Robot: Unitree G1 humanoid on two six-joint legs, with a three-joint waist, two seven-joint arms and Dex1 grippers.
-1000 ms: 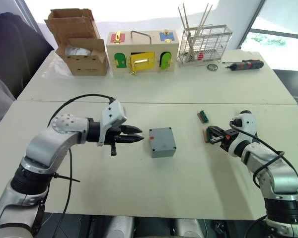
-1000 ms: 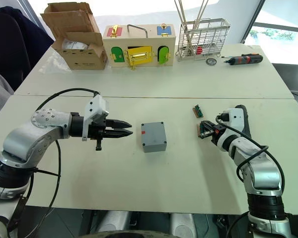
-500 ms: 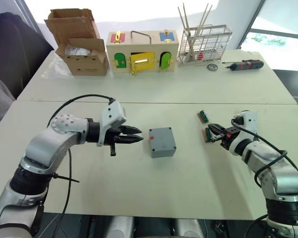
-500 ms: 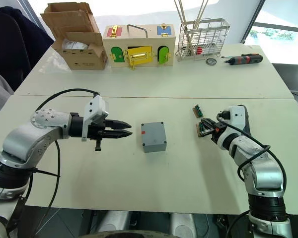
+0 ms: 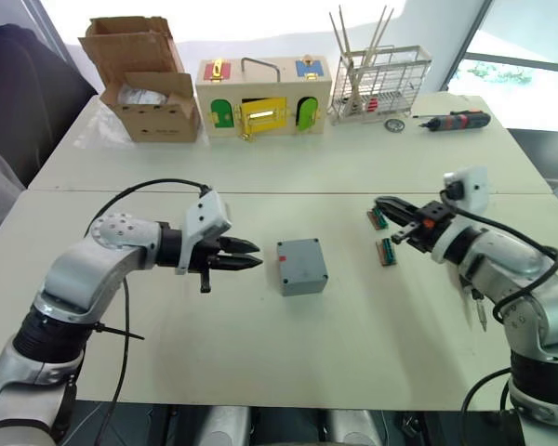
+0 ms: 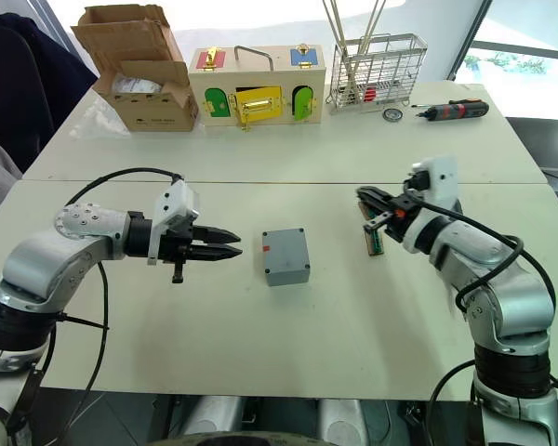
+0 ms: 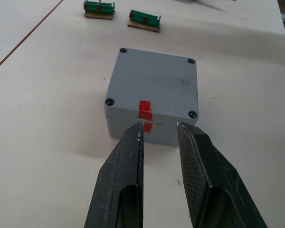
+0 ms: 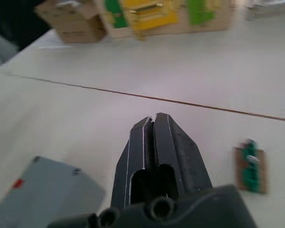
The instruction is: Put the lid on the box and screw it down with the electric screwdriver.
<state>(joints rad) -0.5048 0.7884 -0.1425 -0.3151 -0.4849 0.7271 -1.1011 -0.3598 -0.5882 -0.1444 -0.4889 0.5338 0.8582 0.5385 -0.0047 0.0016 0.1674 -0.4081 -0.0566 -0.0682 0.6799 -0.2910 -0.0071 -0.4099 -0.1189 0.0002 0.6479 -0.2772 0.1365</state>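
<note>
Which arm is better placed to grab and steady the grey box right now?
Left. The left gripper is open, with its fingertips right at the red-marked side of the box. The right gripper is shut and sits over by the green terminal blocks, farther from the box.

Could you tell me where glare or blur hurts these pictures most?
Eye views: windows behind the table blow out to white. Right wrist view: the wooden box and cardboard box are smeared. Left wrist view: crisp on the box.

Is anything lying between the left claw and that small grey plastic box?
No. In the left eye view, bare table separates the left gripper from the small grey plastic box.
</note>
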